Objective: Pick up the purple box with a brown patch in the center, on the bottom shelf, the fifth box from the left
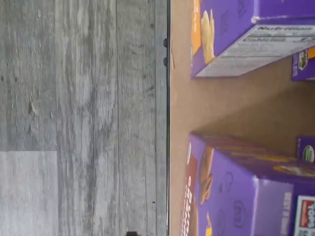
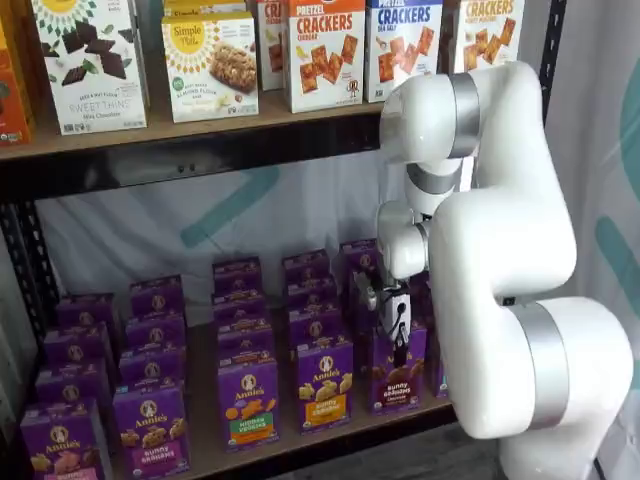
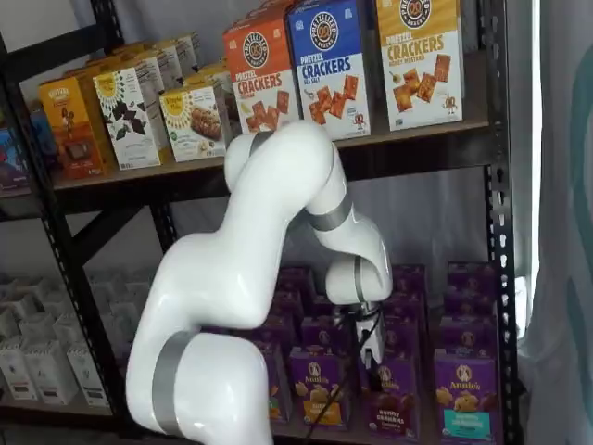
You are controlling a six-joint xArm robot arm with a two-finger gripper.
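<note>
The purple box (image 2: 393, 371), an upright Annie's carton showing dark brown bunny crackers and white "bunny grahams" lettering, stands at the front edge of the bottom shelf (image 2: 330, 432), toward its right end. In a shelf view it also appears (image 3: 393, 396) directly beneath the gripper. To its left along the front edge stands a purple carton with a yellow-orange panel (image 2: 324, 384), and beyond that a purple carton with a green panel (image 2: 248, 402). To its right in a shelf view stands a purple carton with a teal panel (image 3: 463, 393). More purple cartons fill the rows behind, toward the shelf's back edge.

The gripper (image 2: 400, 345) hangs just above and in front of the purple box, and in a shelf view (image 3: 371, 352) its white body sits below the wrist with a black cable beside it. The fingers are too small and side-on for a gap to be seen; the jaws stand at their widest and nothing is held between them.

The wrist view shows the shelf's light-brown board and dark front rail, grey plank flooring (image 1: 83, 118) beyond the rail, and a bare strip of board between 2 purple cartons.

The upper shelf (image 2: 190, 140) carries cracker boxes (image 2: 325, 55) along its front edge.
</note>
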